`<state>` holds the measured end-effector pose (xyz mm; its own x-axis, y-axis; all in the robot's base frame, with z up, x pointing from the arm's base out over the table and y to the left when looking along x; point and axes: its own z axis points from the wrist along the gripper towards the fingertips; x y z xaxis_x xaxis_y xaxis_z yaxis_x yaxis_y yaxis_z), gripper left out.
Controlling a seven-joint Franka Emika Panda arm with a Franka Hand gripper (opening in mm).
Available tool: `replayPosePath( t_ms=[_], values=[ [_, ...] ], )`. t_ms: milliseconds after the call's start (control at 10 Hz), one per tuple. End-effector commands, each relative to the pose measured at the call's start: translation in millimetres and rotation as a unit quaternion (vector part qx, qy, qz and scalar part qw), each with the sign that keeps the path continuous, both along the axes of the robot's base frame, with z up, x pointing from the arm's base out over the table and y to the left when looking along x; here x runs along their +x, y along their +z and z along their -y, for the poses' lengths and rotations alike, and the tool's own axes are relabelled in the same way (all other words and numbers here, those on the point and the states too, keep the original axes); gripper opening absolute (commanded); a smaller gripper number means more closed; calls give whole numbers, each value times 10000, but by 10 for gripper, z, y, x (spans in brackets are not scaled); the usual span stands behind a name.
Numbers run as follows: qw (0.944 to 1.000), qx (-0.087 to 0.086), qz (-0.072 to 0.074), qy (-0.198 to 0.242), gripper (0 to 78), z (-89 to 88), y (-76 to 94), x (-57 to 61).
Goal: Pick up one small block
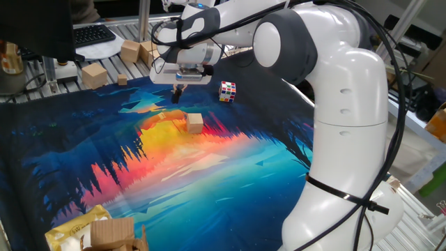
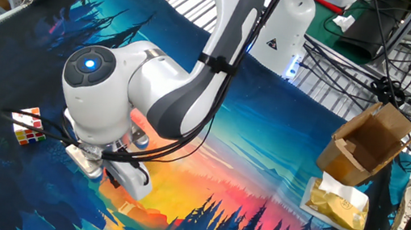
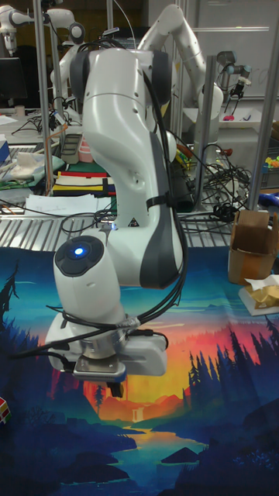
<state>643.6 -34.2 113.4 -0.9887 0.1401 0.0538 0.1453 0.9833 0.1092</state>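
Observation:
The small block (image 1: 194,123), a plain light-tan wooden cube, rests on the orange part of the printed mat (image 1: 230,181). My gripper (image 1: 178,95) hangs above the mat, behind the block and slightly to its left, not touching it. Its dark fingers point down and sit close together with nothing between them. In the other fixed view and the tall fixed view the arm's wrist (image 2: 102,99) hides the block. The tall fixed view shows the gripper (image 3: 115,377) just above the mat.
A multicoloured puzzle cube (image 1: 228,90) sits behind and right of the block, and shows again as the puzzle cube (image 2: 27,125). Larger tan blocks (image 1: 94,75) lie beyond the mat's far edge. A cardboard box (image 2: 368,143) and a yellow packet (image 2: 337,204) sit at one end of the mat.

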Motion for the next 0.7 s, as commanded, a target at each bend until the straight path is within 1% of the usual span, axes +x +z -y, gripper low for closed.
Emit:
replayPosePath(
  t_ms=[100,400,700],
  values=[
    [10000,18,-18,-21,0,4,15,9],
    [9999,-8,-29,-111,0,4,15,9],
    [9999,12,-53,-99,0,4,14,8]
  ],
)
